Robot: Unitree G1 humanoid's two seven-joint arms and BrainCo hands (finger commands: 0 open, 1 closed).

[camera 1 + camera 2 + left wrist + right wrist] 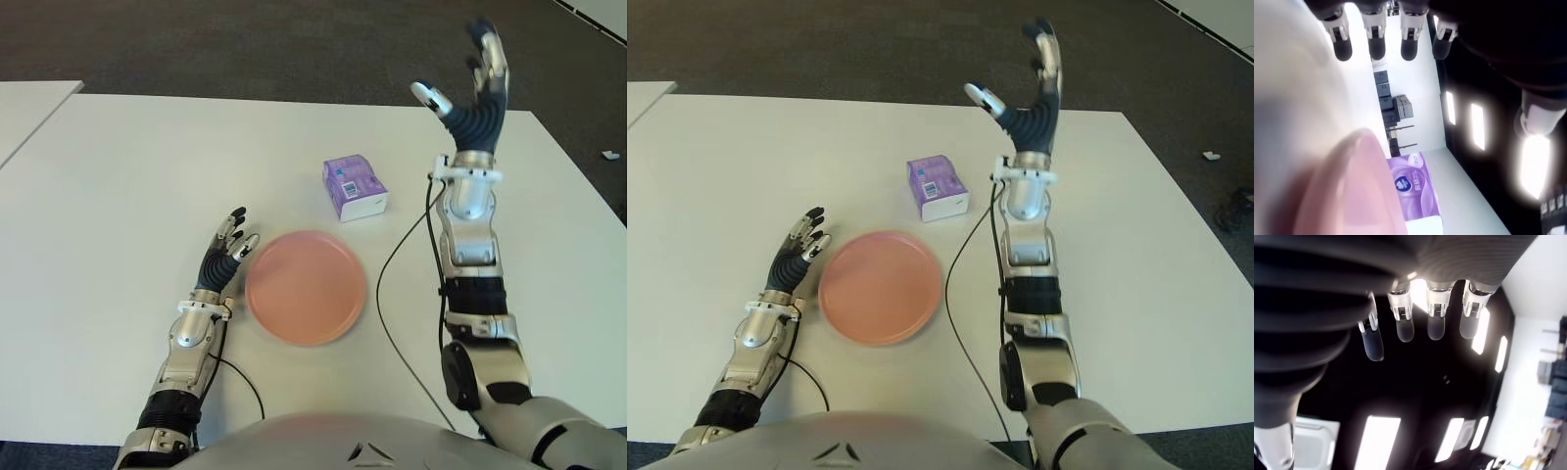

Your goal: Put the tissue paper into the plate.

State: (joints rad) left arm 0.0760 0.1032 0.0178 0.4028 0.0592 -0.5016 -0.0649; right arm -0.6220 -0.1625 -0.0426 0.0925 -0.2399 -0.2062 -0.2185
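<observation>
The purple tissue paper pack lies on the white table, just beyond the pink plate and a little to its right, clear of the rim. Its long axis seems to run from near-right to far-left, white end face toward the near-right. The right hand is raised at the far right of the pack, fingers spread and empty. The left hand shows just left of the plate, fingers extended, loose, holding nothing.

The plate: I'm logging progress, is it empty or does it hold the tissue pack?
Empty. The pink plate shows only bare surface; the purple tissue pack lies on the table beyond it, apart from the rim.
</observation>
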